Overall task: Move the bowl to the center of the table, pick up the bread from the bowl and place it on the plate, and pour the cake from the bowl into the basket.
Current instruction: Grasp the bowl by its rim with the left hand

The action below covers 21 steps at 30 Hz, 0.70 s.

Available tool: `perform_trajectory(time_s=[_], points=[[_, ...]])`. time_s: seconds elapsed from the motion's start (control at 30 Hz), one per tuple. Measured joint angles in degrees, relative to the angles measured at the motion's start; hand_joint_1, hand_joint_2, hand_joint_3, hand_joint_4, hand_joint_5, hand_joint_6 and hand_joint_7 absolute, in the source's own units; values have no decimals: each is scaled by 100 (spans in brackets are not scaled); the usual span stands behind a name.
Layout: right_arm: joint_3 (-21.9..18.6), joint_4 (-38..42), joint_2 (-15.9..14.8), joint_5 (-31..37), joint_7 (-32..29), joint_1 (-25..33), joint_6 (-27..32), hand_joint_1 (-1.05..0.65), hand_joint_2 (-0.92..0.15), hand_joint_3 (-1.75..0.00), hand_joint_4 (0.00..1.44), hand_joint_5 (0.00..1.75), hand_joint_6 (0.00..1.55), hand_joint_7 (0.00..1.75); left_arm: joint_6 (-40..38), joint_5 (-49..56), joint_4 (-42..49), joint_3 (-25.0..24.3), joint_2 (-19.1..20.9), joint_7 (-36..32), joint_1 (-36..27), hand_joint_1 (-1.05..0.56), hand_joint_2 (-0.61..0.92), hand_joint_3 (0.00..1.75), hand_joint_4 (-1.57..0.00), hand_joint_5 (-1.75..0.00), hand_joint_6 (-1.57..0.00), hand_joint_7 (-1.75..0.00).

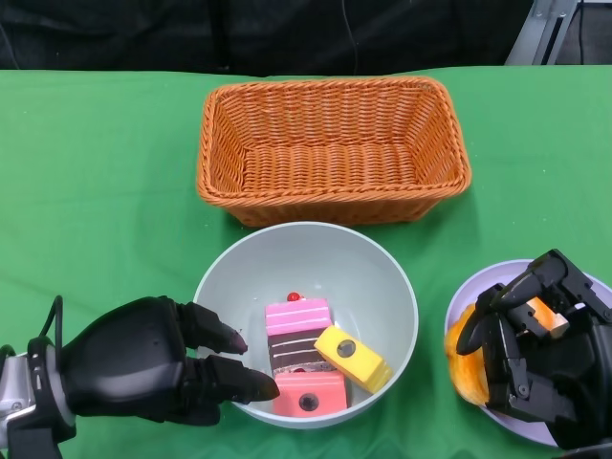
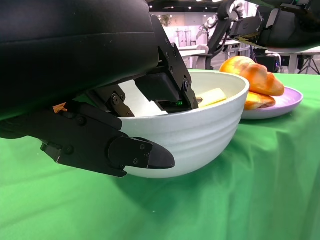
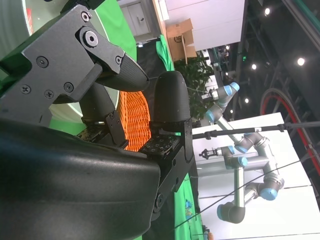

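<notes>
The pale grey bowl (image 1: 373, 277) sits in the middle of the green table, just in front of the basket (image 1: 333, 148). It holds pink layered cake pieces (image 1: 297, 317) and a yellow one (image 1: 352, 356). My left hand (image 1: 153, 373) straddles the bowl's left rim, with fingers inside the bowl (image 2: 220, 125) and one finger (image 2: 135, 152) under its outer wall. Golden bread (image 1: 464, 359) lies on the lilac plate (image 1: 473, 292) at the right. My right hand (image 1: 540, 344) hovers over the plate with fingers (image 3: 170, 95) nearly closed and nothing in them; from the left wrist, the bread (image 2: 252, 75) lies free on the plate (image 2: 282, 102).
The orange wicker basket is empty and stands at the back centre, its front wall close to the bowl's far rim. Green cloth (image 1: 96, 191) covers the table, with open room to the left. The plate reaches the right front corner of the view.
</notes>
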<state>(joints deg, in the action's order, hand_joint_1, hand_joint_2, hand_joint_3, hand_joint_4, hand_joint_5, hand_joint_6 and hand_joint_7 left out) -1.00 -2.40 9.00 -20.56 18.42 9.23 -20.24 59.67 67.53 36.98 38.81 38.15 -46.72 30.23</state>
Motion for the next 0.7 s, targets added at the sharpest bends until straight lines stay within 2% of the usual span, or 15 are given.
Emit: perform_trajectory(time_s=[0.63,0.7], points=[[174,2,4,61,-41,51,-62,-16,-41,-130,76,174,61,151,-655,-117,-48,-73,-105,145,-34,-36,92,10,-93,-19,-91,-6],[181,1,6,58,-44,55,-58,-17,-40,-132,77,173,60,151,-659,-116,-13,-67,-105,167,-19,-36,92,11,-70,-67,-93,-6]])
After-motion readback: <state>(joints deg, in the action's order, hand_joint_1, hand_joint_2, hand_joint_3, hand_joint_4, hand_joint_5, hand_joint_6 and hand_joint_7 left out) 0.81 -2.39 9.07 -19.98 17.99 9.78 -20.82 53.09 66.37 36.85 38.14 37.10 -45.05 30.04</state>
